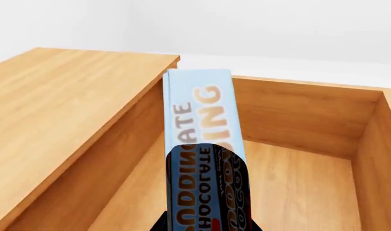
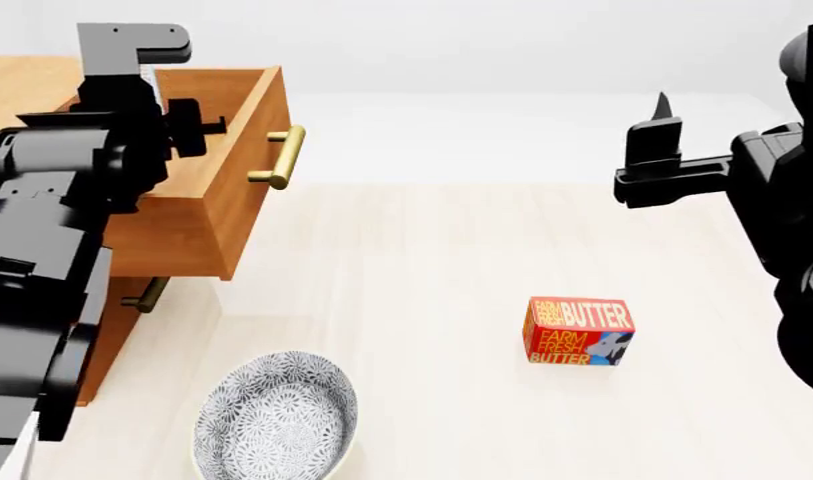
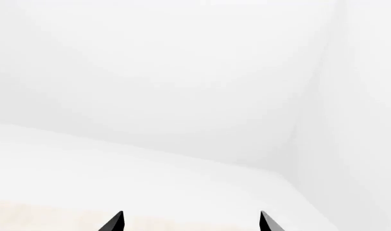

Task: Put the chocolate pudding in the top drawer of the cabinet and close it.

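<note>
In the left wrist view my left gripper is shut on the chocolate pudding, a thin blue, red and brown box with orange lettering. It holds the box on edge over the open top drawer, whose wooden inside is bare. In the head view the left gripper shows over the drawer and hides most of the pudding; the top drawer stands pulled out of the cabinet, its brass handle facing out. My right gripper is open and empty, raised at the right in the head view.
A red-orange Farm Fresh Butter box lies on the pale table at the middle right. A patterned grey bowl sits at the front left. The lower drawer's handle shows below the open drawer.
</note>
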Available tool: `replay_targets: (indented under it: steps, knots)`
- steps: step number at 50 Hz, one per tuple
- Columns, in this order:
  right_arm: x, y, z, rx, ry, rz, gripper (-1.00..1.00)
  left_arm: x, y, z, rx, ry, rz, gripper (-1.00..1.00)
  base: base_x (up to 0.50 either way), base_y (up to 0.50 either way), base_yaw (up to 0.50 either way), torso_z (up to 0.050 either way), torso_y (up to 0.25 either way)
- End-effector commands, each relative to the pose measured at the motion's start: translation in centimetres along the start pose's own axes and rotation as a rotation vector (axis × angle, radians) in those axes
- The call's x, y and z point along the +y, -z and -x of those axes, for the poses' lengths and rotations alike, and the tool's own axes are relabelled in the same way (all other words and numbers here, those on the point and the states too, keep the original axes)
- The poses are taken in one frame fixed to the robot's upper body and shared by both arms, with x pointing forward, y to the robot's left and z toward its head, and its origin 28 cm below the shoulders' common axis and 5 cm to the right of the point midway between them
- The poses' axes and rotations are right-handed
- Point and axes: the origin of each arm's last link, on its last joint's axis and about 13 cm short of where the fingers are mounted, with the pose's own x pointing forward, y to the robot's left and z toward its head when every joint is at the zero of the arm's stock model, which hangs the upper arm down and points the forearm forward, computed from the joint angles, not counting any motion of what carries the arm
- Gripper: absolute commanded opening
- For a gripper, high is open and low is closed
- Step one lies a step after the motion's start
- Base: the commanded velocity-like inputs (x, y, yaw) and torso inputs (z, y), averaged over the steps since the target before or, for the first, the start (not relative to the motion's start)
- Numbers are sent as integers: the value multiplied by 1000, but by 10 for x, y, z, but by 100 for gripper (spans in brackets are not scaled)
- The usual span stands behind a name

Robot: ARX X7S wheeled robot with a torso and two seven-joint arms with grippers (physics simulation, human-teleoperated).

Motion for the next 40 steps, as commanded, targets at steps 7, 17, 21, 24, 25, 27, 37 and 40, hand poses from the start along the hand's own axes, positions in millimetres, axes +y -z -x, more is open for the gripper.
replay_targets:
  steps: [7, 17, 21, 24, 25, 27, 37, 40]
  knots:
    - [0, 0, 0, -1, -1, -6, 100, 0, 9, -3, 33, -2, 8, 100, 0, 0, 0, 0, 0]
    - [-1, -1, 0, -3, 1, -8, 100, 3, -10, 4, 8, 12, 15, 100, 0, 0, 0, 0, 0]
    - [-1, -1, 0, -4, 1, -10, 100, 5, -18, 6, -6, 13, 19, 100, 0, 0, 0, 0, 0]
    - [-1, -1, 0, -4, 0, -9, 100, 6, -23, 8, -17, 15, 22, 100, 0, 0, 0, 0, 0]
    - [-1, -1, 0, -4, 0, -9, 100, 7, -25, 9, -21, 14, 24, 100, 0, 0, 0, 0, 0]
    - [-1, -1, 0, -5, 0, -10, 100, 8, -29, 11, -31, 16, 26, 100, 0, 0, 0, 0, 0]
    - [0, -1, -1, -6, 0, -10, 100, 13, -59, 35, -122, 70, 51, 100, 0, 0, 0, 0, 0]
    - [0, -1, 0, -7, -2, -7, 100, 12, -64, 44, -153, 111, 54, 100, 0, 0, 0, 0, 0]
